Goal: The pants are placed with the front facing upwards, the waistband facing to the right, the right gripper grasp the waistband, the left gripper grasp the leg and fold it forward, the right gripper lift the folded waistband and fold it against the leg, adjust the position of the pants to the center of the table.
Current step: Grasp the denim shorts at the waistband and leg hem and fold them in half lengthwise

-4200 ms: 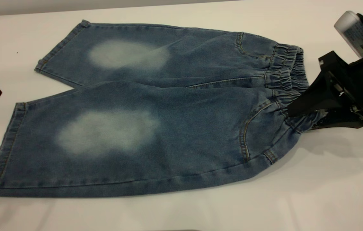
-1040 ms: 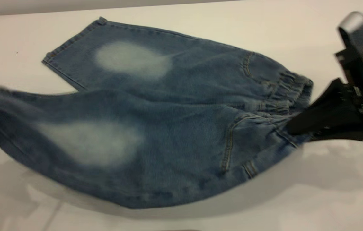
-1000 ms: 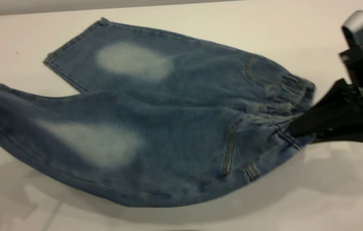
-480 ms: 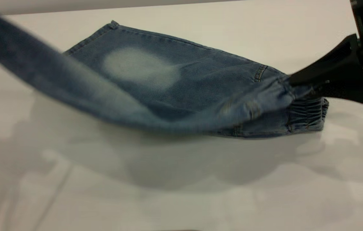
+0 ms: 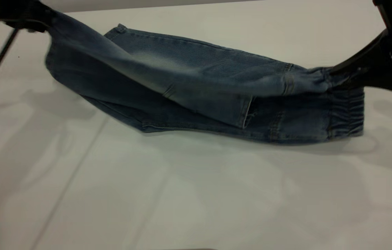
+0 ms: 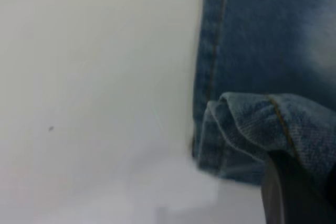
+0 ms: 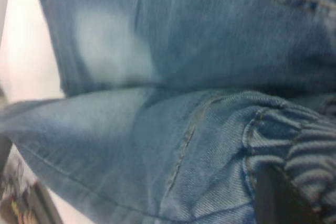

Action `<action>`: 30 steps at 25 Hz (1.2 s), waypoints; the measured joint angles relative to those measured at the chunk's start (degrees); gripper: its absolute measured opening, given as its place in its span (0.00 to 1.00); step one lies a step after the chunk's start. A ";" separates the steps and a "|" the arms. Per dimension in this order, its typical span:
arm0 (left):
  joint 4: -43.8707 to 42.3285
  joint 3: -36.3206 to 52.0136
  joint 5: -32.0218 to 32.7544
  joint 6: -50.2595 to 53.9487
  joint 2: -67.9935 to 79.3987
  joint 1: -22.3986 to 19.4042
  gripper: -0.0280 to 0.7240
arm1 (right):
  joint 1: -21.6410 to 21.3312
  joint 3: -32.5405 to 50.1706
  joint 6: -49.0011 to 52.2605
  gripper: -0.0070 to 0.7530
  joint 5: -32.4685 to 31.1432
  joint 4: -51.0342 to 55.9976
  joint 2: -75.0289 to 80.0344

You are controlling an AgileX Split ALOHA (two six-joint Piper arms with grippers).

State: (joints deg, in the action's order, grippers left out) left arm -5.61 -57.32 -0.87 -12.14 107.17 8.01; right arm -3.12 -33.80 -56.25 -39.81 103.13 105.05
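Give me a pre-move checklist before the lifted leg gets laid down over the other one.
1. Right gripper clamped on the waistband: ok, the cloth is bunched at its tip.
2. Left gripper holding the leg hem: ok, the hem folds into it in the left wrist view.
3. Lifted leg clear of the table: ok, it hangs stretched between both grippers.
4. Other leg flat underneath: ok.
5. Hems lined up: cannot tell.
6. Pants centred: not ok, they lie toward the far side.

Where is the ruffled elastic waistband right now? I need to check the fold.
In the exterior view the ruffled dark denim waistband is at the table's right side, its far part lifted in the black right tool, the rest on the white tabletop.
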 joint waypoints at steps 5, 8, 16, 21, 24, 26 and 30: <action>0.00 -7.78 -0.05 6.93 8.32 0.00 0.11 | 0.00 -4.22 4.93 0.07 2.55 0.18 3.34; 0.00 -11.17 -0.05 9.39 11.74 0.00 0.11 | 0.00 -7.03 7.31 0.07 2.79 0.18 7.18; 0.00 -17.20 0.23 12.78 16.73 0.00 0.13 | 0.00 -14.74 10.46 0.08 2.79 0.28 14.01; 0.00 -19.16 0.17 15.69 17.34 0.00 0.24 | 0.00 -16.89 12.92 0.14 2.79 0.40 14.30; 0.00 -19.33 -0.02 16.06 17.34 0.00 0.41 | 0.00 -16.95 13.31 0.24 2.79 0.40 14.30; 0.00 -19.33 0.46 16.52 17.34 0.00 0.52 | 0.00 -16.95 13.31 0.34 2.73 0.40 14.30; 0.00 -19.35 1.95 23.24 17.34 0.00 0.64 | 0.00 -16.95 14.33 0.55 2.39 0.40 14.30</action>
State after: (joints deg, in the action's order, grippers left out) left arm -5.61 -76.67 1.08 11.10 124.51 8.01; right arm -3.12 -50.75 -41.92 -37.42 103.53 119.35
